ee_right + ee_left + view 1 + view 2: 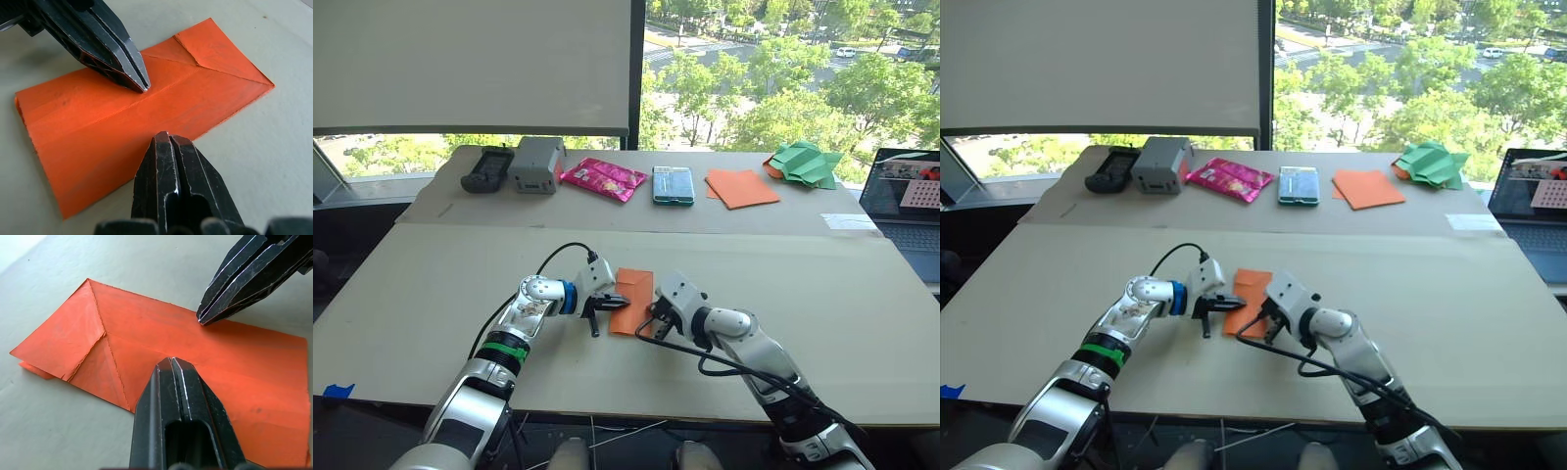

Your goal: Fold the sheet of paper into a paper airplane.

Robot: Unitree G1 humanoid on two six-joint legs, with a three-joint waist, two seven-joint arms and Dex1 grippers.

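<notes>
We see the sheet of paper (632, 299), orange and partly folded into a long strip, lying flat on the tan table (431, 284) in the lower centre of the left eye frame, between the two grippers. In the left wrist view one end of it shows triangular flaps folded in to a diagonal crease. The left gripper (607, 305) sits at the paper's left edge with its two black fingers pressed together, tip down on the orange surface, gripping nothing. The right gripper (651, 328) is at the paper's lower right edge, fingers likewise closed together, tip on or just at the paper's rim; we cannot tell if it pinches the edge. Along the far strip of table, upper part of the frame, we note left to right: a black handheld device (487, 168), a grey box (536, 164), a pink packet (602, 178), a teal-edged phone-like item (673, 185), smooth orange sheets (741, 188) and green crumpled paper (807, 163). A laptop (906, 201) sits at the right edge.
</notes>
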